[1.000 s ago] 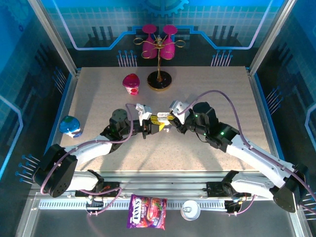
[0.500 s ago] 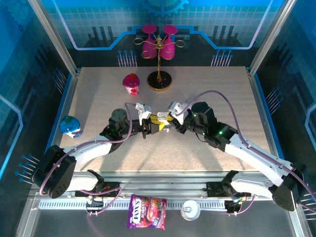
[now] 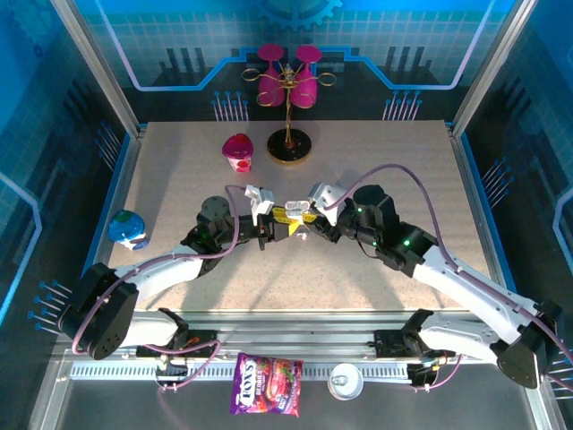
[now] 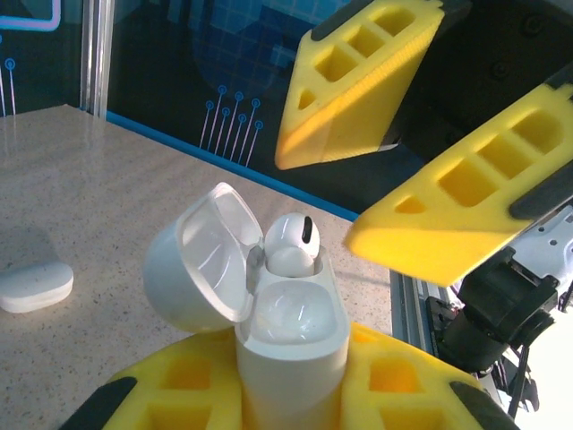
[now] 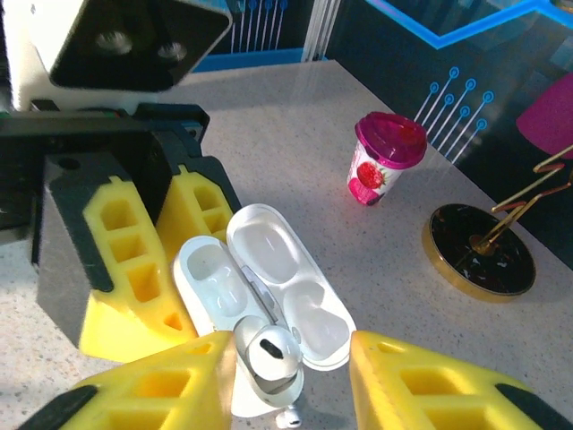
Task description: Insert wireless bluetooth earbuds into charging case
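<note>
**A:** Top view: what's new?

**B:** The right end effector [image 3: 312, 221] has backed off a touch from the case [image 3: 300, 229]. The left end effector [image 3: 279, 226] clamps the case just in front of it. A cup [image 3: 237, 150] and a stand [image 3: 289, 143] sit well behind, out of the way.

**A:** Left wrist?

**B:** The left fingers [image 4: 179, 394] pinch the case body, with the lid [image 4: 192, 269] swung open. One earbud [image 4: 292, 244] sits in the far slot, head proud. I'd say it's dropped in but not pressed home. The right fingers [image 4: 466, 206] hang above it, spread wide and holding nothing. The near slot looks empty. A spare case [image 4: 34, 287] lies well apart on the surface [image 4: 107, 179].

**A:** Right wrist?

**B:** The earbud lies between the spread right fingers. Nothing blocks the empty slot, so I'd judge one bud placed and its partner yet to be fetched.
</note>
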Available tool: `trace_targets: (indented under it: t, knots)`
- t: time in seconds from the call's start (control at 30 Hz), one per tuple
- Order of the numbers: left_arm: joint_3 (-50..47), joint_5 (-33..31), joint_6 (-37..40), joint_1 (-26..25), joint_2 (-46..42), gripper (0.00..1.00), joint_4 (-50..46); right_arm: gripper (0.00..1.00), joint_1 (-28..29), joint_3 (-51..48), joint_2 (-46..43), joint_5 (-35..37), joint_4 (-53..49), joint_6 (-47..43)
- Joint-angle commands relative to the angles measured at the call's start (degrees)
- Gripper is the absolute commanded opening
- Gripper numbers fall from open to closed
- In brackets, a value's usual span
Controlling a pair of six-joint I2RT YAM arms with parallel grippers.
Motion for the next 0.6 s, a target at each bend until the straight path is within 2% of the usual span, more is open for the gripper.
trace_targets:
  t: [0.0, 0.17, 0.27, 0.4, 0.47, 0.57]
  knots:
    - [1.2, 0.8, 2.3, 0.0, 1.0, 0.03, 2.9, 0.43, -2.5, -1.0, -3.1, -5.1, 4.8, 4.9]
    - [-1.2, 0.9, 4.7, 0.1, 1.8, 0.02, 8.6, 0.6, -9.8, -5.4, -5.7, -12.0, 11.1, 16.0]
    - [-2.6, 0.6, 4.9, 0.4, 1.7, 0.01, 12.4, 0.68, -14.9, -6.9, -4.8, -11.8, 12.3, 23.7]
    - [-4.1, 1.1, 4.5, 0.4, 1.0, 0.02, 16.4, 0.73, -21.2, -8.0, -0.6, -10.1, 10.4, 33.4]
    - [-4.6, 1.5, 4.3, 0.5, 0.5, 0.02, 17.6, 0.74, -23.5, -6.6, 4.0, -11.7, 7.1, 36.2]
    - [-4.9, 2.0, 4.5, 0.4, -0.2, 0.02, 18.1, 0.73, -23.8, -4.6, 10.4, -13.7, 3.9, 38.1]
